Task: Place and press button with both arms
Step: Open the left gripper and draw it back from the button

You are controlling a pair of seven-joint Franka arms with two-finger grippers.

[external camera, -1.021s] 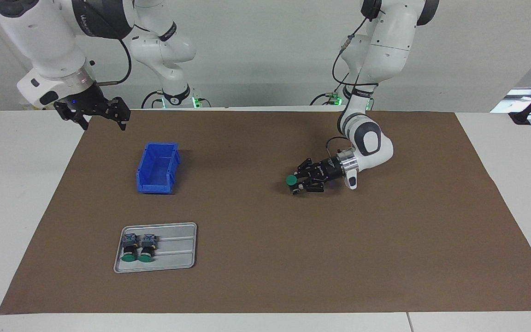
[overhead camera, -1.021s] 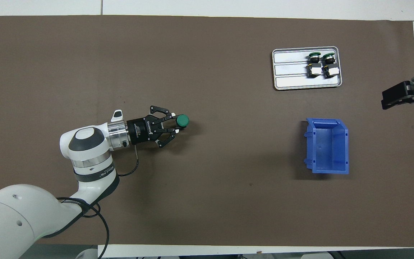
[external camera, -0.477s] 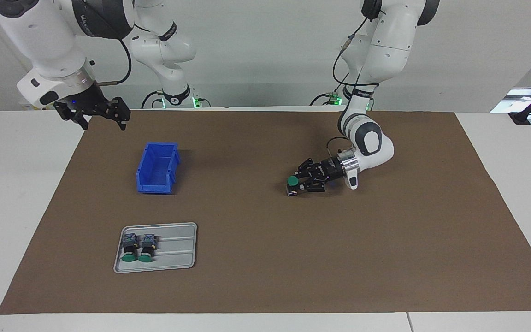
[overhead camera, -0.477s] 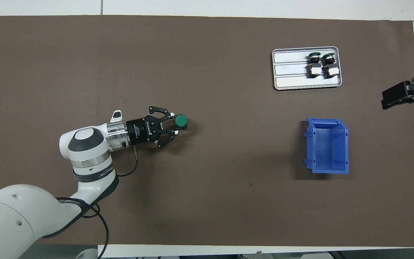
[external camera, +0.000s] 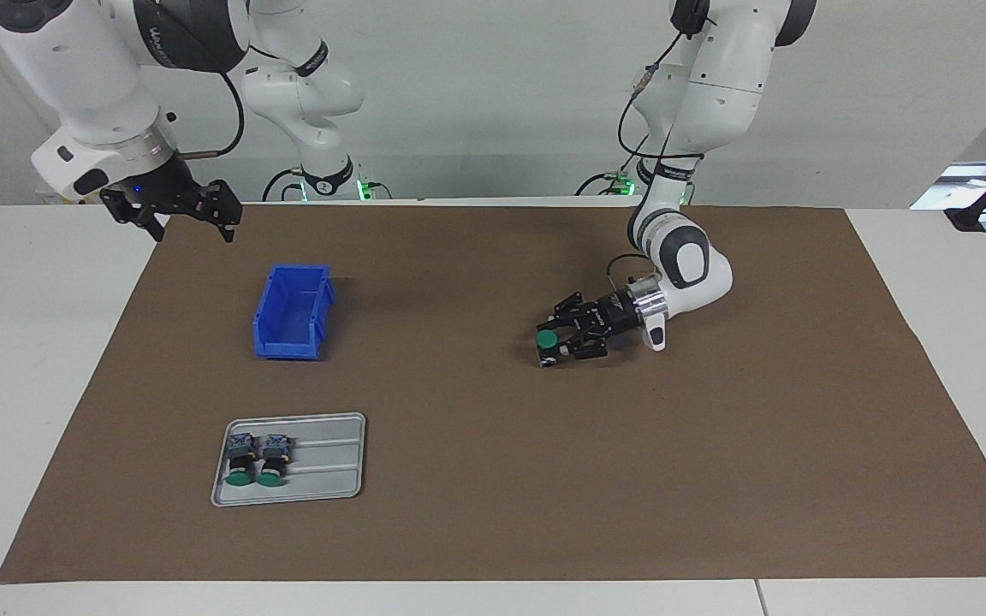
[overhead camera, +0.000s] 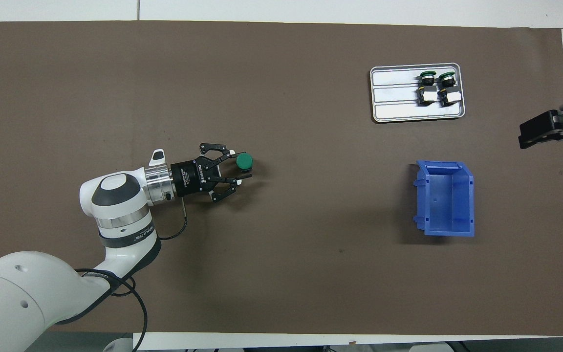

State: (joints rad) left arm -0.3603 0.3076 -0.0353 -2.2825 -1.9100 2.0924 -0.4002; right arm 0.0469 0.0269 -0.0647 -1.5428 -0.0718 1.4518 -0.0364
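No legible text; small white lettering on left claw (overhead camera: 236, 168) body unreadable.

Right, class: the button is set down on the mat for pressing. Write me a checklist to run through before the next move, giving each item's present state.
1. Button upright on the mat, green cap up: ok.
2. Left gripper fingers apart around the button: ok.
3. Those fingers clear of the button's body: cannot tell.
4. Right gripper open: ok.
5. Right gripper over the button: not ok; it hangs over the mat's edge near the blue bin.
6. Blue bin well apart from the button: ok.
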